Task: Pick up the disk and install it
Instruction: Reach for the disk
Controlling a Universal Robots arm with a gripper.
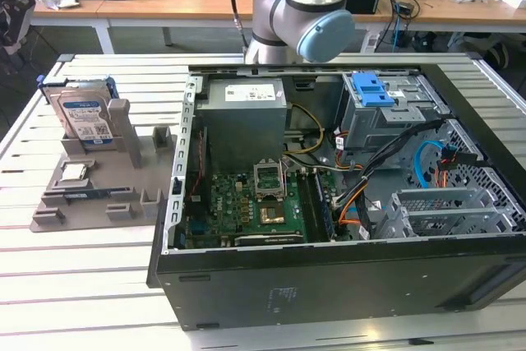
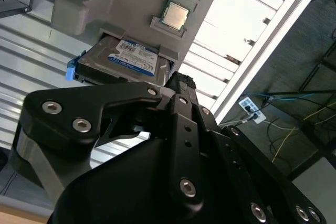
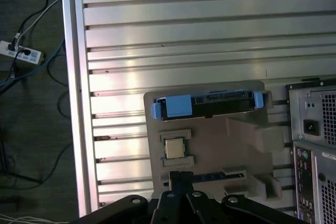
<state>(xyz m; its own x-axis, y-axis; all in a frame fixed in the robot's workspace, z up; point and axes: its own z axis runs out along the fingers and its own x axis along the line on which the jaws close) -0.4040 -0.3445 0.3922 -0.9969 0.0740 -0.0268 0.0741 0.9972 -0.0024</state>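
At the exterior view's upper left the disk (image 1: 85,117) stands slotted; the gripper (image 3: 181,176), jaws together, risks toppling it unless opened.

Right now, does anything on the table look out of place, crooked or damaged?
Nothing stands out. The disk stands on edge in the gray holder, the chip lies flat in its recess, and the open computer case beside them shows no damage.

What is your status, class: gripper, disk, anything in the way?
Black gripper over grey plastic holder, off the silver rectangular blue-framed metal disk. Disk upright in holder, not installed. Nothing seen blocking it.
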